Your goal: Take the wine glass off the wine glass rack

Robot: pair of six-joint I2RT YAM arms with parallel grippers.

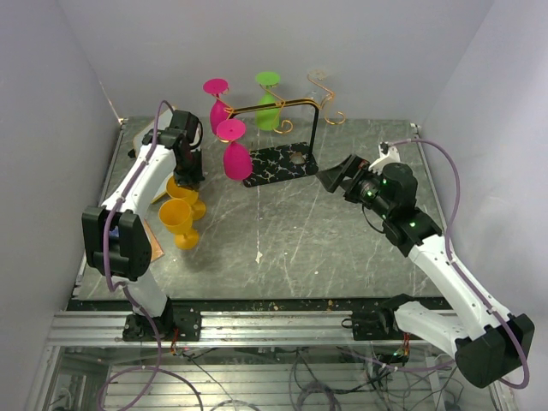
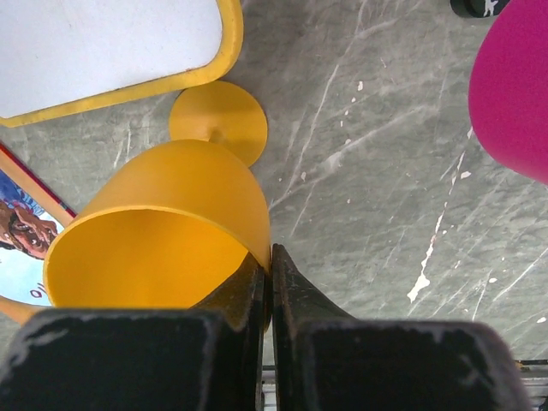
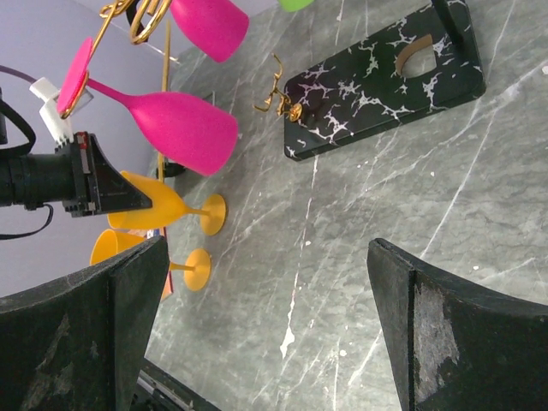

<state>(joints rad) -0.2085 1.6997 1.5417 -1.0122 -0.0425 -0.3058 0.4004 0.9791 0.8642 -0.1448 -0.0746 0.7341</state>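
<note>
My left gripper (image 2: 271,257) is pinched almost closed on the rim of a yellow wine glass (image 2: 171,214). That glass is off the rack (image 1: 282,107) and low by the table (image 1: 342,240), beside a second yellow glass (image 1: 178,221). My right gripper (image 3: 274,325) is spread wide with nothing in it. The held glass looks like light, stiff, slick plastic. A rim pinch may let it swing, so I judge the stem a surer hold.

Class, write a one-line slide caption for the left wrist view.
Left gripper pinching the rim of a yellow wine glass, with the grey table beneath.
</note>
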